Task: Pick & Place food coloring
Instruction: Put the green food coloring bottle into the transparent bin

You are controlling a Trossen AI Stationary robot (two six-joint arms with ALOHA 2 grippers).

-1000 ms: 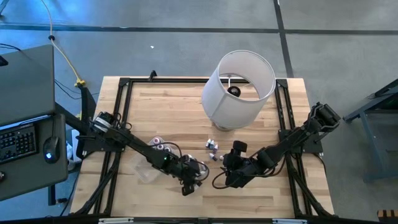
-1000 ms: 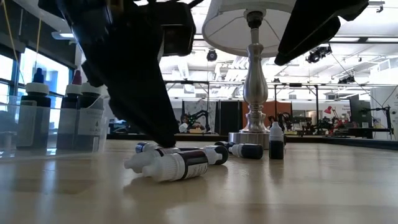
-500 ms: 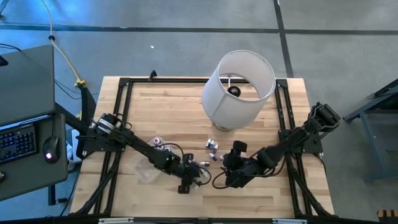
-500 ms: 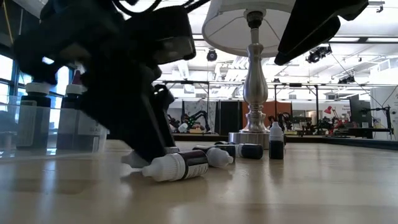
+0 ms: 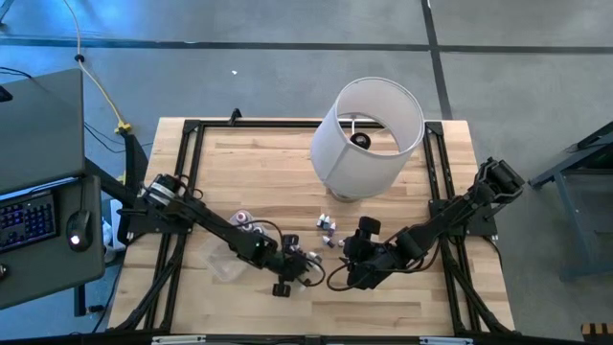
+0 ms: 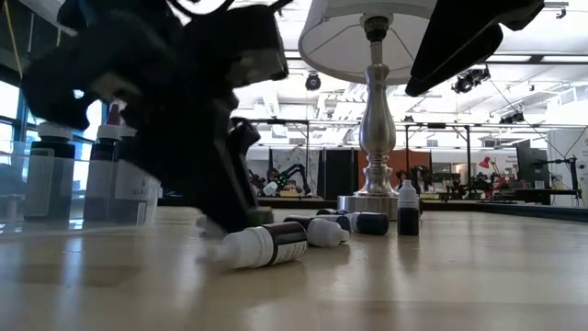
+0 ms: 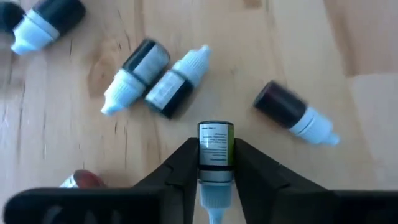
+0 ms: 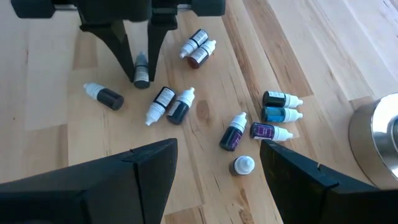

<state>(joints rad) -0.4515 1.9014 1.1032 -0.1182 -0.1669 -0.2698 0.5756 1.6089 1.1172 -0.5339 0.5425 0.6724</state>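
**Left fingers close on a bottle**

A second ago the left gripper [image 7: 214,163] hung open over the scattered food coloring near the table's front. It has since swung lower, and its fingers [image 7: 180,165] have come in on either side of one bottle [image 7: 215,144], now pinched between them with its cap toward the wrist.

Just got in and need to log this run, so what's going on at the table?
The left gripper has closed its fingers on one small food coloring bottle among several more bottles lying loose on the wooden table. Some bottles already stand in a clear tub. The right gripper waits open nearby, holding nothing. A lamp stands at the table's far side.
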